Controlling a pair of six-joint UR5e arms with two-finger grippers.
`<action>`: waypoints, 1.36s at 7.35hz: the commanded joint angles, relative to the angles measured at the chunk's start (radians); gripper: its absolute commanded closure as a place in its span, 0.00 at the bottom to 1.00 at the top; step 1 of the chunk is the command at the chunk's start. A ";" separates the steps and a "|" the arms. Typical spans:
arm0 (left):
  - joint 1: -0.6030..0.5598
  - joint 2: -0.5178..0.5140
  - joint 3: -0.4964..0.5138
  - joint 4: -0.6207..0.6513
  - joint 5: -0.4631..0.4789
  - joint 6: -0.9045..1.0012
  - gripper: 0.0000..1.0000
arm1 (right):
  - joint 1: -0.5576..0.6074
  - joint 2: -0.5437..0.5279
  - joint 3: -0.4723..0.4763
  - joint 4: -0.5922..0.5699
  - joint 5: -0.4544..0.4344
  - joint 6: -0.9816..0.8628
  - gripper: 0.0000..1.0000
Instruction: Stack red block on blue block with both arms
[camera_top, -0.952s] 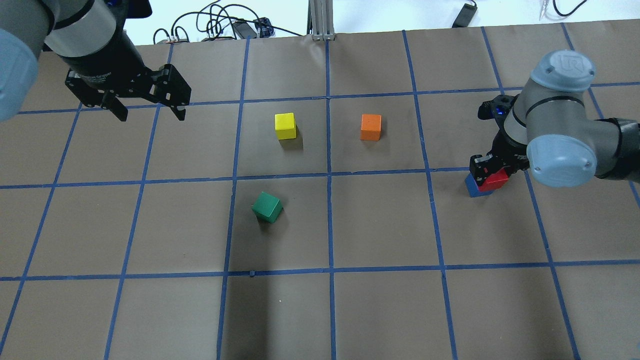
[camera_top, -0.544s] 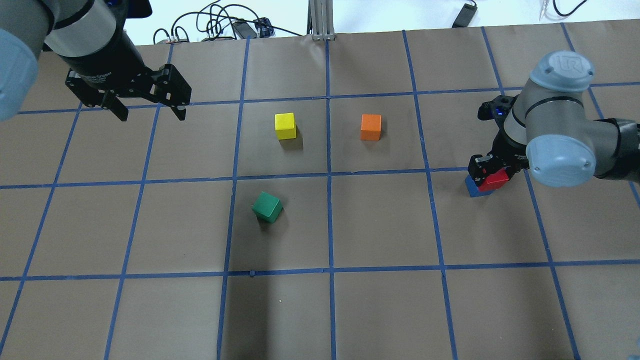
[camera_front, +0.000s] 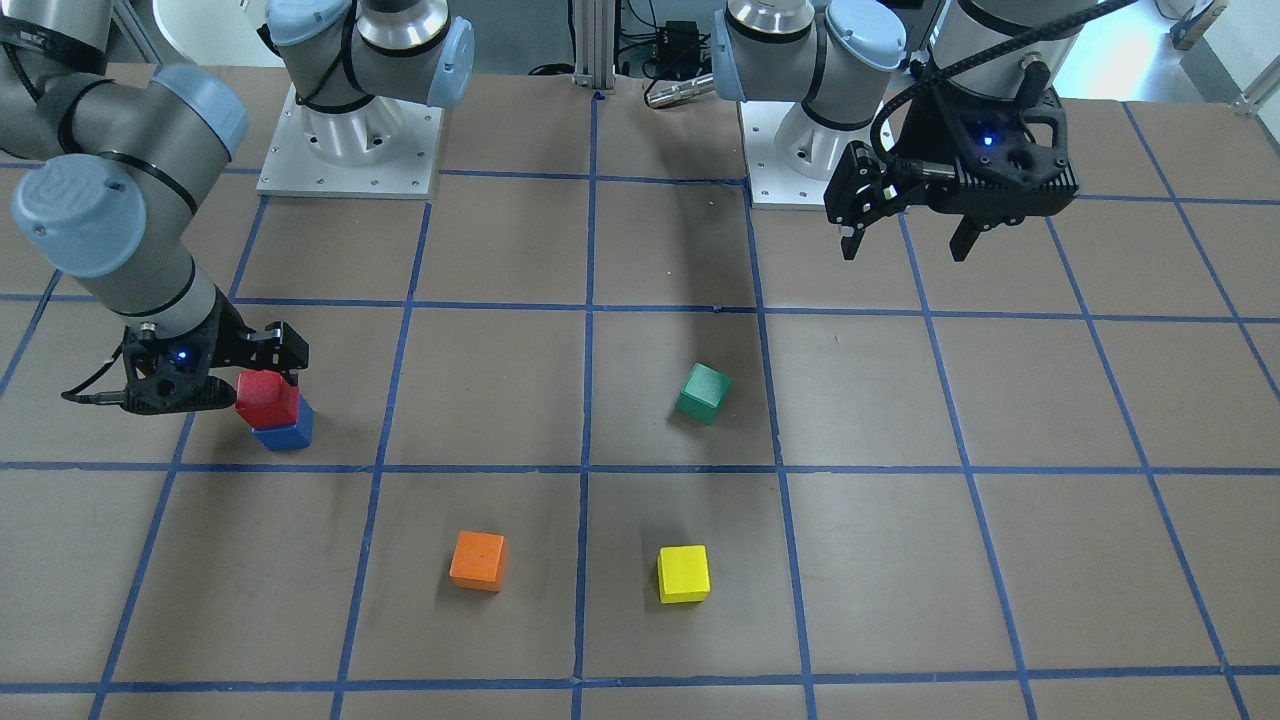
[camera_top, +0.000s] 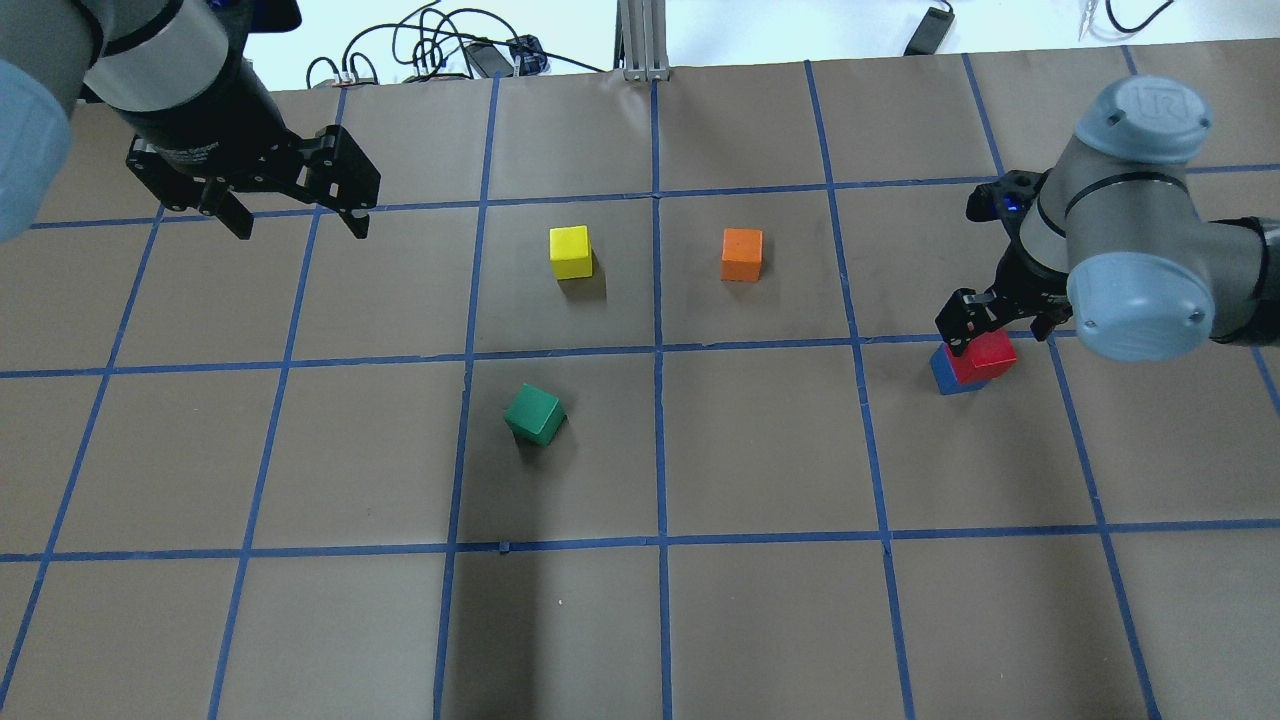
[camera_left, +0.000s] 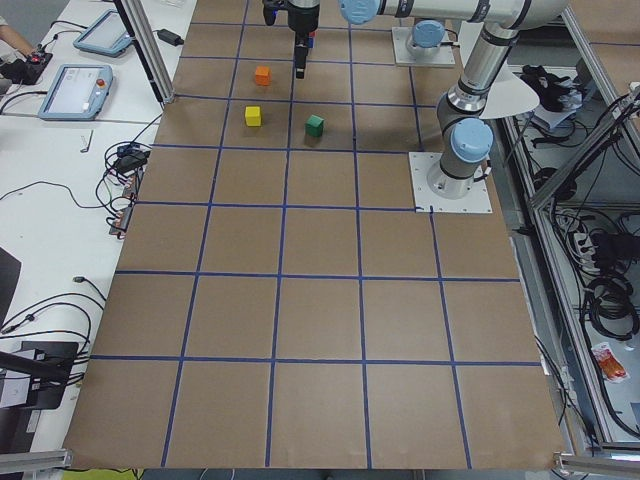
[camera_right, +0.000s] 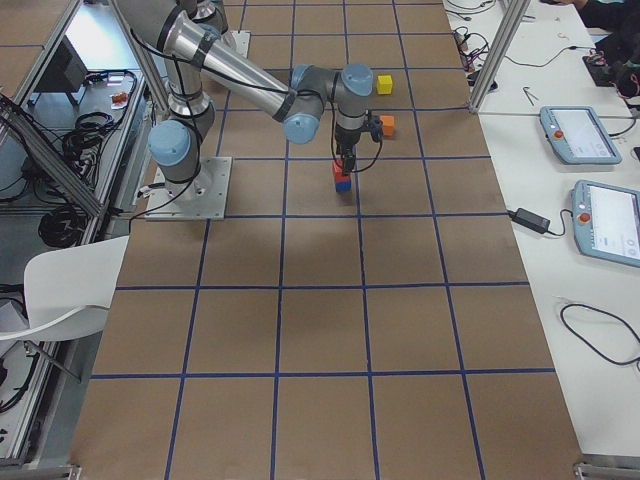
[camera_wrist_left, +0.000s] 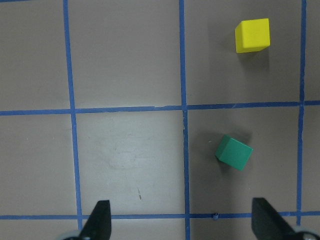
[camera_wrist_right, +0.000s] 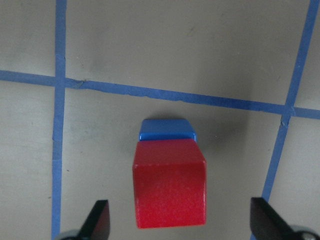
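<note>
Red block (camera_wrist_right: 169, 182): sits on top of the blue block, between the right claw's spread fingers, with a gap on each side.
Blue block (camera_wrist_right: 166, 129): on the desk (camera_top: 760, 620) beneath the red one, one edge showing past it.
Right claw (camera_top: 997, 325): directly over the stack, wide apart, gripping nothing.
Orange cube (camera_top: 741, 254): well apart from the stack.
Yellow cube (camera_top: 570, 251), green cube (camera_top: 534, 414): farther along the desk.
Left claw (camera_top: 300, 225): farthest, spread wide, empty, hovering.
</note>
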 joint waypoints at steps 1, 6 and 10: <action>0.000 0.000 -0.003 0.001 0.000 0.002 0.00 | 0.021 -0.039 -0.129 0.218 0.003 0.071 0.00; 0.000 0.003 -0.025 0.010 -0.002 0.002 0.00 | 0.288 -0.098 -0.377 0.512 0.001 0.384 0.00; 0.000 0.003 -0.026 0.010 0.000 0.002 0.00 | 0.260 -0.100 -0.377 0.553 0.009 0.375 0.00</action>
